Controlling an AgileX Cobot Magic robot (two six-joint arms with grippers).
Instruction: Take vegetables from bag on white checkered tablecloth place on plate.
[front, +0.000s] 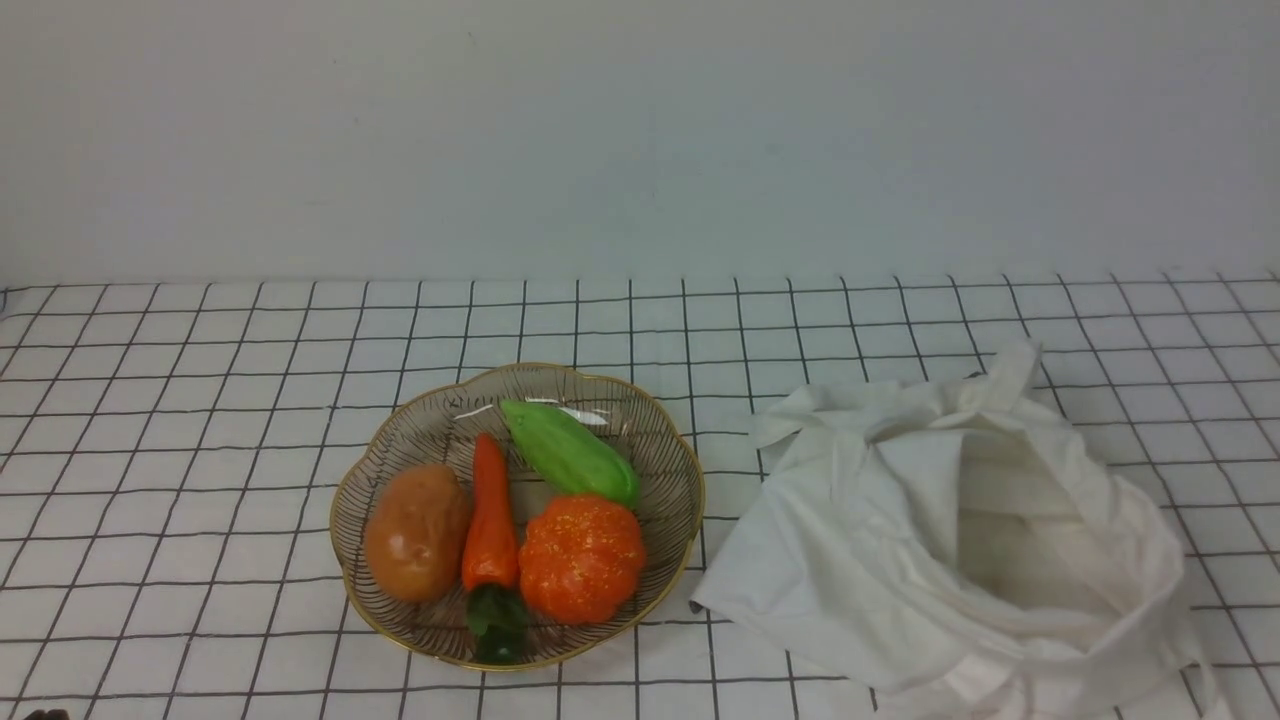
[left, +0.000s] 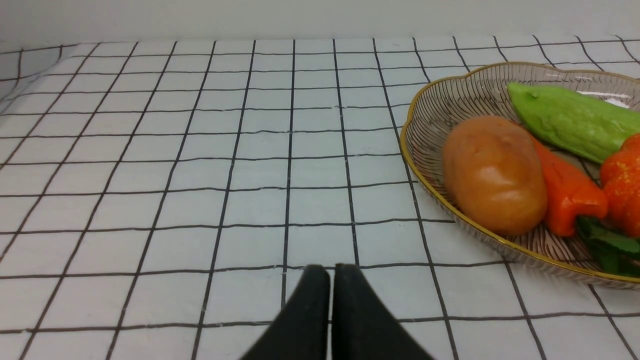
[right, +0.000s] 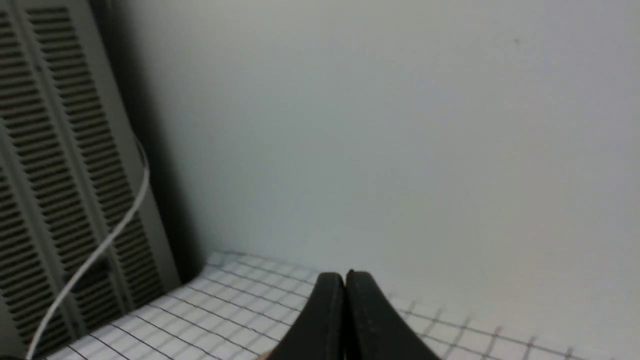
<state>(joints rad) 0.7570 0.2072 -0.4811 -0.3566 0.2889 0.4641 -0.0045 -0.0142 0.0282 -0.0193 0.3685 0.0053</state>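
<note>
Sitting on plate (left: 416, 150), potato (left: 492, 172), beyond left hand (left: 331, 272)

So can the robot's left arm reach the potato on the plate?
Probably yes. The potato lies in the plate, on the side nearest the left gripper, with only bare tablecloth between them and nothing on top. The gripper is shut, so it must open first.
</note>
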